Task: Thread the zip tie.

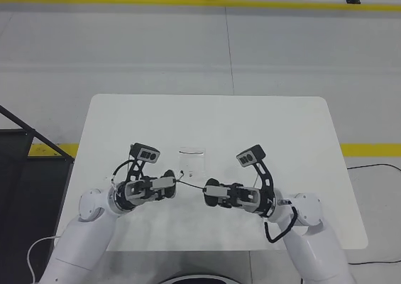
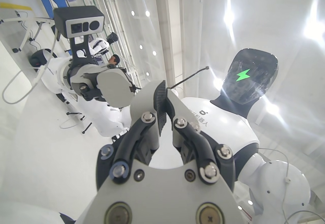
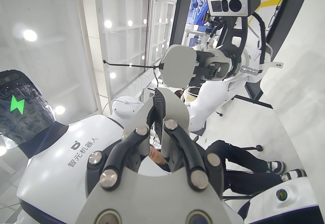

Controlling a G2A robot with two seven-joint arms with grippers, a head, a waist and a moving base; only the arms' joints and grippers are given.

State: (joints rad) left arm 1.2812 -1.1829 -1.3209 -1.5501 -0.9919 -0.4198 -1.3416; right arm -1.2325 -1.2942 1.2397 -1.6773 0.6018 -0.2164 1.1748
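left end effector [image 1: 174, 182] pinches zip tie [image 1: 189, 185] above table [image 1: 257, 121].

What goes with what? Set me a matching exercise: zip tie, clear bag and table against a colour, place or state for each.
1. zip tie
2. clear bag
3. table

A. white, bears the bag
B. lies on the table, beyond the grippers
C. black, pinched by the left gripper and the right gripper

Pairs: 1-C, 2-B, 3-A.
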